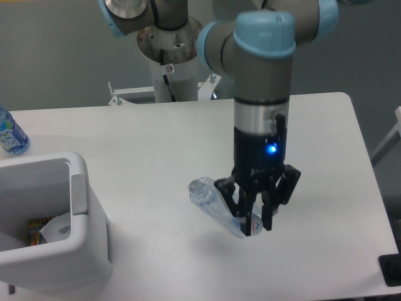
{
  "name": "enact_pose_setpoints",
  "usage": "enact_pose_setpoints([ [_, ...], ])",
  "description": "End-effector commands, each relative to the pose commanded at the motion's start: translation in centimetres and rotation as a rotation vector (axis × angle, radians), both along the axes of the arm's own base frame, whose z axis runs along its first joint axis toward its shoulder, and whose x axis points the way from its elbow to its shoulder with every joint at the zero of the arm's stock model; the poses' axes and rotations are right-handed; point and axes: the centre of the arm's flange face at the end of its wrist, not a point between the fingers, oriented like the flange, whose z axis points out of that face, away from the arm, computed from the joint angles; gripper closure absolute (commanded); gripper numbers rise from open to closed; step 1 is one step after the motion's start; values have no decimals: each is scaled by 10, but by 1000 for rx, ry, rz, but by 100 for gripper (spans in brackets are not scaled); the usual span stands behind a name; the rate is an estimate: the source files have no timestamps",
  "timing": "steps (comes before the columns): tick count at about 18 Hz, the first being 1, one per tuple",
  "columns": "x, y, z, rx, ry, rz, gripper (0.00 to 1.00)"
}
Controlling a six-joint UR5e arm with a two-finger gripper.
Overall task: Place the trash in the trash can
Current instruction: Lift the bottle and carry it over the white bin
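Note:
A crushed clear plastic bottle [210,200] hangs tilted above the white table, its free end pointing up and left. My gripper [252,221] is shut on its lower right end, near the cap. The white trash can [75,200] stands at the lower left, well away from the gripper. Inside it a crumpled white paper piece [55,227] rests against the near wall, beside some coloured scraps.
A blue-labelled water bottle [10,134] stands at the table's far left edge, behind the bin. The robot's base column [170,59] rises at the back centre. A dark object [390,269] sits off the table's lower right corner.

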Motion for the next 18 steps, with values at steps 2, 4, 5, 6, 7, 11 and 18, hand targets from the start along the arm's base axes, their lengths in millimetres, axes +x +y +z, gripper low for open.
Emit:
enact_pose_setpoints([
  [2, 5, -4, 19, 48, -1, -9, 97],
  [4, 12, -6, 34, 73, 22, -17, 97],
  [5, 14, -5, 38, 79, 26, -21, 97],
  [6, 17, -3, 41, 84, 32, -25, 97],
  [7, 22, -5, 49, 94, 46, -30, 97],
  [11, 49, -6, 76, 133, 92, -56, 97],
  [18, 103, -2, 106, 167, 125, -122, 97],
])
